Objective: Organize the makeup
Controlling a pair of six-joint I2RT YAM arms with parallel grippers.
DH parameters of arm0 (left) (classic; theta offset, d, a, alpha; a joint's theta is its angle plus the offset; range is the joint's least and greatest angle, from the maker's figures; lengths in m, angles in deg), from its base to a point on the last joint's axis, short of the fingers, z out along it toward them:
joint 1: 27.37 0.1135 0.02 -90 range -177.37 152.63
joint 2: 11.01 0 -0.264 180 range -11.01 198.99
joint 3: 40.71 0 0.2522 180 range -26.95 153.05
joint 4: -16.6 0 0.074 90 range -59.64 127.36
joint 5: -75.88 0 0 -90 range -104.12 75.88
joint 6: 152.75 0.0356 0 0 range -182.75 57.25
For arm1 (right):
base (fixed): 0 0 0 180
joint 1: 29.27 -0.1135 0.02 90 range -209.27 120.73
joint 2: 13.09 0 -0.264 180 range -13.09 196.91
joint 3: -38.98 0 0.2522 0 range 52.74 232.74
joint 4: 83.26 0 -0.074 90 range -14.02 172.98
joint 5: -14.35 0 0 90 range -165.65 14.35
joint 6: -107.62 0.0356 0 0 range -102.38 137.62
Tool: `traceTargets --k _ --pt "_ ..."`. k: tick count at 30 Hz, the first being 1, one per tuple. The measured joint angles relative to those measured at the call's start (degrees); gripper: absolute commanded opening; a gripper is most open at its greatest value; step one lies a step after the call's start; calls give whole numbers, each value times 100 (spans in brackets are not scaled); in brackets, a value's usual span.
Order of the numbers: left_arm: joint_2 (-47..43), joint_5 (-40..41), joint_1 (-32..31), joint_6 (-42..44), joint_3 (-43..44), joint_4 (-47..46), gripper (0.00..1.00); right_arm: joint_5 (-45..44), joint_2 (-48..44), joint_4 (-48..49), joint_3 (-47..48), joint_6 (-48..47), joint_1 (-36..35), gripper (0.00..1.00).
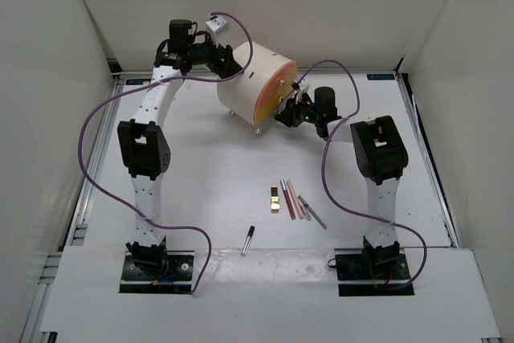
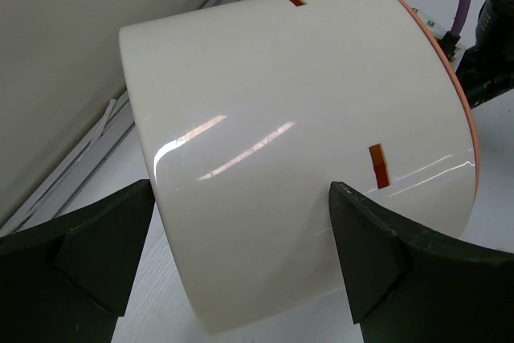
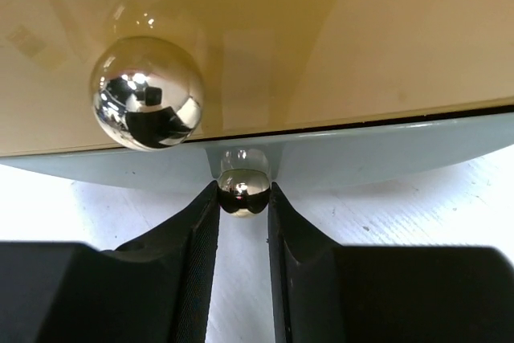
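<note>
The makeup in view lies on the table in the top view: two thin pink pencils (image 1: 292,198), a grey pencil (image 1: 312,212), a small gold and black stick (image 1: 275,199) and a black pencil (image 1: 248,240). The sponges, compacts and tubes are out of view. My left gripper (image 1: 227,59) (image 2: 241,198) is open wide, its fingers (image 2: 365,251) astride the back end of the cream cylindrical box (image 1: 249,84) (image 2: 297,118). My right gripper (image 1: 287,112) (image 3: 243,198) is shut on the small chrome knob (image 3: 244,190) of the grey-green drawer (image 3: 385,150).
A larger chrome knob (image 3: 147,92) sits on the yellow drawer (image 3: 321,30) above. The box stands on small feet at the back centre of the table. White walls enclose the table. Purple cables (image 1: 96,118) loop beside both arms.
</note>
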Motion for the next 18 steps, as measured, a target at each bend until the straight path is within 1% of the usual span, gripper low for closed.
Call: traceTargets --k 3,7,10,15,16,18 --pt "0 -85 50 -9 0 140 98 -33 -96 83 -168 -2 -15 3" --pt "0 -81 151 2 -72 348 98 -284 -525 197 -785 -63 -140 1" --pt "2 98 214 61 -219 496 98 -411 -981 92 -1335 -166 -282 1" --pt "39 378 225 90 -393 688 98 -463 -1582 -160 -1985 -219 -461 0" --pt "39 413 225 87 -404 704 98 -511 -1711 -179 -2164 -208 -483 0" --pt "37 492 225 79 -431 713 98 -699 -2000 -188 -2623 -96 -505 7"
